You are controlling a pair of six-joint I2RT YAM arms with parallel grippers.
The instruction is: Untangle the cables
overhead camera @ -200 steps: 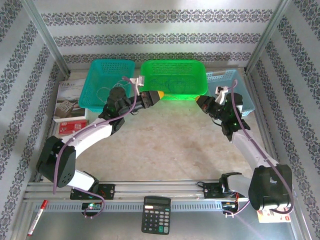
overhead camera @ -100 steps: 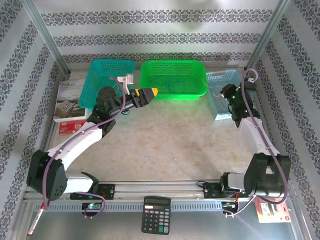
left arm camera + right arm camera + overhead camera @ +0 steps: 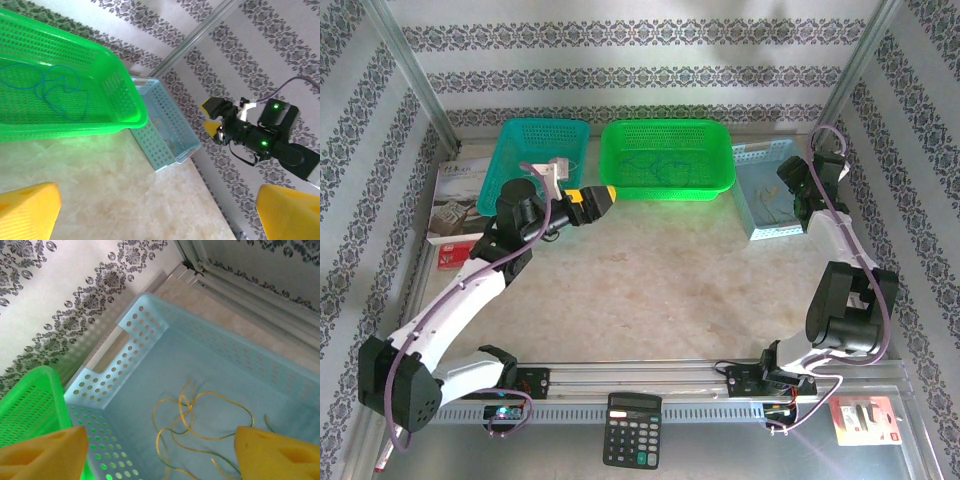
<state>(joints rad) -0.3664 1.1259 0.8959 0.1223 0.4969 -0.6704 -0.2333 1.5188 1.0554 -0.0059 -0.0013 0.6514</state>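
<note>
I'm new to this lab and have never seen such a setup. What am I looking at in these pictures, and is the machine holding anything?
These are two robot arms bolted at the near edge of a table. The overhead picture looks down from behind them; the other two come from a camera on each wrist, so the yellow wedges are that arm's own fingers. At the back stand a teal basket, a green basket holding a thin blue wire, and a light blue basket holding a yellow wire. A calculator lies near their bases. The left end effector is open near the green basket; the right end effector is open above the light blue basket. Neither holds anything.
</note>
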